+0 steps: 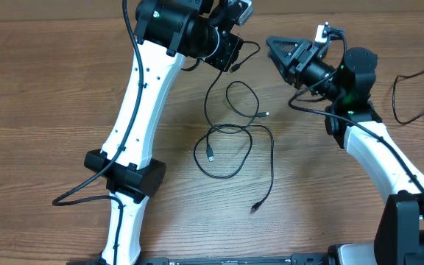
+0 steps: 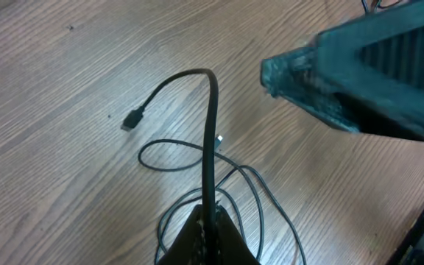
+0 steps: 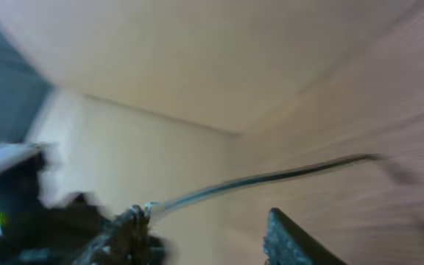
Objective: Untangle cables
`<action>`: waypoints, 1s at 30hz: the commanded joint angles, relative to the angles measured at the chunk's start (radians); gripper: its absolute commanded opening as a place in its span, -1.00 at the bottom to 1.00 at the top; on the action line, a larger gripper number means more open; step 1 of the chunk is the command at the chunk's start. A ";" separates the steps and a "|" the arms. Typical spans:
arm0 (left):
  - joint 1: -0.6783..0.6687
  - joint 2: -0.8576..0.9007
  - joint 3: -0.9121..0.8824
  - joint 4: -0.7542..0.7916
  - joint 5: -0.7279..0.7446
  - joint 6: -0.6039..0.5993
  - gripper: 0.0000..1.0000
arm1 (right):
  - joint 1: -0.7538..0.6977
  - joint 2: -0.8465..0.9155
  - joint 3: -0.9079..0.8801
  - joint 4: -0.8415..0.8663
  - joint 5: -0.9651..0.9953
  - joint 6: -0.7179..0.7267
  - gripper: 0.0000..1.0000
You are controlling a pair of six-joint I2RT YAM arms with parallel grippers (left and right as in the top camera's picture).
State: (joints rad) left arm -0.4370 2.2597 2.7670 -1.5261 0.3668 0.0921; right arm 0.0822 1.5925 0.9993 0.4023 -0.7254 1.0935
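Note:
Thin black cables (image 1: 227, 147) lie in loose overlapping loops on the middle of the wooden table, with plug ends at the loops' left (image 1: 210, 157), at the front (image 1: 256, 208) and near the back (image 1: 265, 114). My left gripper (image 1: 231, 59) hovers above the back of the pile, shut on one cable (image 2: 212, 132) that arches away to a small black plug (image 2: 131, 119). My right gripper (image 1: 280, 59) is just right of it, open. In the blurred right wrist view a cable (image 3: 271, 177) runs past the tip of one of its fingers (image 3: 132, 224); nothing sits between the fingers.
Another thin black cable (image 1: 411, 92) lies apart at the table's right edge. The left arm (image 1: 135, 110) crosses the left half of the table. The right arm (image 1: 377, 147) comes in from the front right.

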 commanded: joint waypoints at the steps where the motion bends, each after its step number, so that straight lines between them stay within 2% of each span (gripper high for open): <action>1: 0.005 0.006 0.000 0.014 -0.008 0.028 -0.92 | 0.002 -0.010 0.004 -0.150 0.048 -0.340 0.09; 3: 0.005 0.006 0.000 0.027 -0.008 0.015 -0.91 | 0.003 -0.010 0.004 -0.277 0.084 -0.340 0.18; 4: 0.005 0.006 0.000 0.040 -0.008 -0.004 -0.91 | 0.005 -0.010 0.004 -0.360 0.080 -0.327 0.33; 5: 0.005 0.006 0.000 0.043 -0.008 -0.008 -0.91 | 0.008 -0.010 0.004 -0.406 0.072 -0.307 0.39; 15: 0.005 0.006 0.000 0.039 0.001 -0.019 -0.92 | 0.077 0.023 0.000 -0.652 0.015 -0.082 0.40; 18: 0.004 0.006 0.000 0.038 0.002 -0.023 -0.92 | 0.109 0.064 0.000 -0.607 -0.007 -0.013 0.40; 19: 0.004 0.006 0.000 0.037 0.003 -0.026 -0.92 | 0.121 0.079 0.000 -0.563 -0.027 -0.003 0.33; 23: 0.005 0.006 0.000 0.016 -0.008 -0.024 -0.92 | 0.140 0.122 0.000 -0.371 -0.119 0.061 -0.17; 25: 0.005 0.006 0.000 -0.004 -0.024 -0.024 -0.91 | 0.137 0.123 0.000 -0.333 -0.118 0.100 -0.23; 30: 0.005 0.006 0.000 -0.049 -0.071 -0.023 -0.92 | 0.111 0.123 0.000 -0.175 -0.163 0.225 -0.23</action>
State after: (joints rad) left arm -0.4370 2.2597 2.7670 -1.5665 0.3286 0.0795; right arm 0.2104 1.7161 0.9936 0.1772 -0.8406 1.2179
